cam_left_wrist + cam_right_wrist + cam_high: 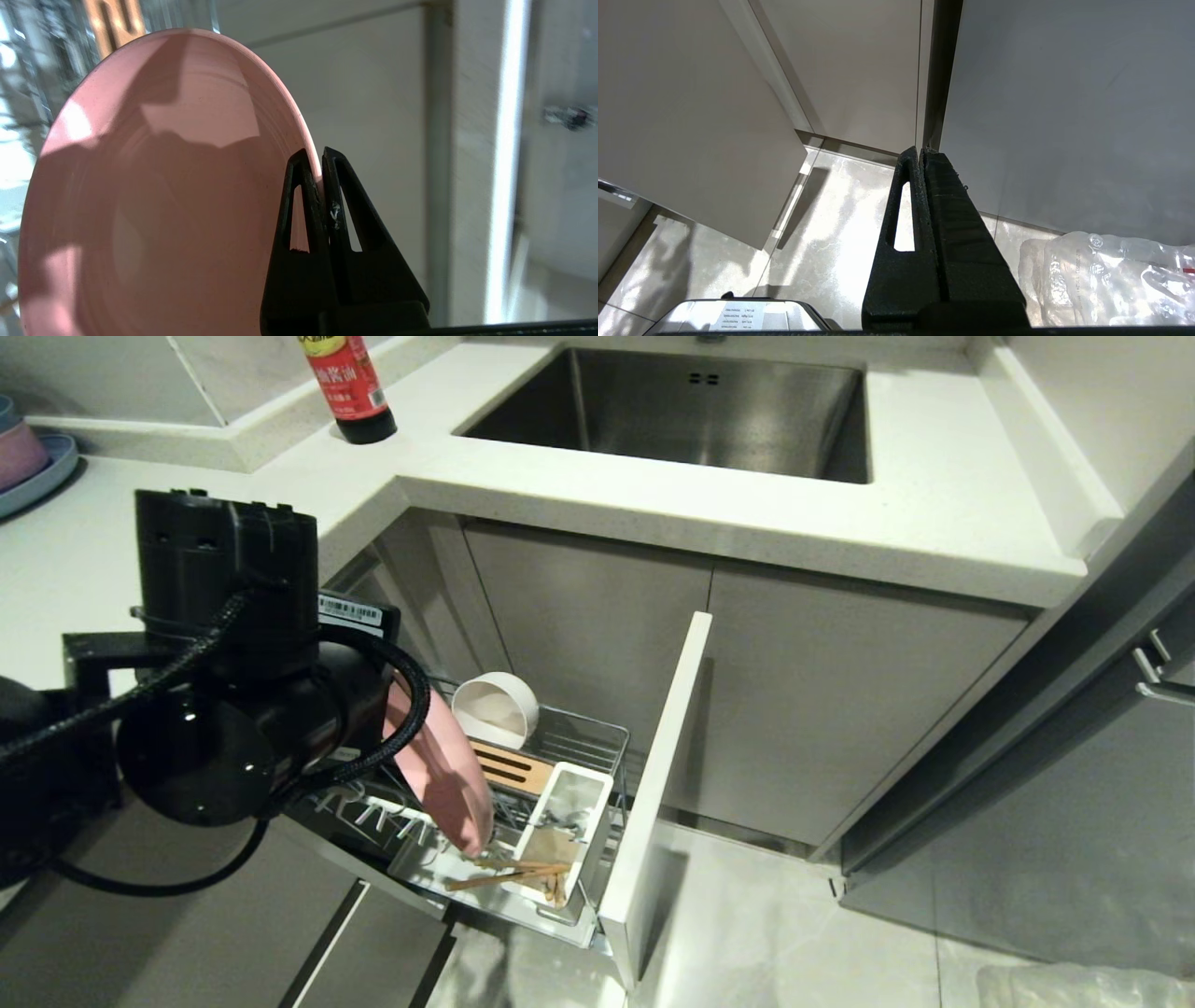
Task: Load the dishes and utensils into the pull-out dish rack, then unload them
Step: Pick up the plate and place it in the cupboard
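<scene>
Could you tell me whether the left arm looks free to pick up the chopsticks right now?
Probably not: the left gripper is shut on the pink plate over the rack; the chopsticks lie below.

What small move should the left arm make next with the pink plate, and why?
Probably keep the grip and guide the plate clear of the rack, or seat it; which way it is heading is unclear. The left gripper is shut on the rim of the pink plate, which stands tilted on edge above the wire dish rack, beside the white bowl.
</scene>
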Controlling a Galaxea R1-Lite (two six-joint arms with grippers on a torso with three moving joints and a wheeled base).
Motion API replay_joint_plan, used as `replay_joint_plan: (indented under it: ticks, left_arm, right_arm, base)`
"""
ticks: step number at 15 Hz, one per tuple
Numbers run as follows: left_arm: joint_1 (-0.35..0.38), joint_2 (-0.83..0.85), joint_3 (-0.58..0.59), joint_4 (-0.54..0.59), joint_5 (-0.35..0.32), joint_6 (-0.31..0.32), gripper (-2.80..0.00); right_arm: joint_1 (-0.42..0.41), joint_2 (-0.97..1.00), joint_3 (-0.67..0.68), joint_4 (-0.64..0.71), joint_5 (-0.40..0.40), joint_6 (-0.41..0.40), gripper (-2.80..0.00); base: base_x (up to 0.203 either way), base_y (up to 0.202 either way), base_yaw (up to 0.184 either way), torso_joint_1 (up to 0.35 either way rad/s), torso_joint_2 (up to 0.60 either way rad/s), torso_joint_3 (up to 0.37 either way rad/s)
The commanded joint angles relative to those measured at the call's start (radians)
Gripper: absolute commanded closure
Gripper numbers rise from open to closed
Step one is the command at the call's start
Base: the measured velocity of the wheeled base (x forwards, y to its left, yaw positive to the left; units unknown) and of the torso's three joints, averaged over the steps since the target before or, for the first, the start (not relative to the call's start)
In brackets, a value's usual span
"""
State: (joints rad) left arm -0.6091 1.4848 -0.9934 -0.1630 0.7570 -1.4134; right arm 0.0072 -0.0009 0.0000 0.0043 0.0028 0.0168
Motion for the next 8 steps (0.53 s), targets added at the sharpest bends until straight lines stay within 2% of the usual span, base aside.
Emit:
replay_joint_plan:
  ticks: [1, 4, 8]
  left_arm:
    - [0.030, 0.037, -0.004, -0.003, 0.005, -0.009, 0.00]
    - [0.088, 0.061, -0.007, -0.021, 0.004, -0.009, 0.00]
    - [0.095, 0.089, -0.013, -0.044, 0.002, -0.037, 0.00]
  right_arm:
    - [0.000, -0.001, 0.000, 0.000, 0.000, 0.000, 0.00]
    - [0.000, -0.001, 0.000, 0.000, 0.000, 0.000, 0.00]
    - [-0.001, 0.000, 0.000, 0.000, 0.000, 0.000, 0.00]
  base:
    - [0.000, 0.000, 0.000, 0.000, 0.00, 0.000]
    - [0.000, 0.000, 0.000, 0.000, 0.00, 0.000]
    - [0.000, 0.000, 0.000, 0.000, 0.00, 0.000]
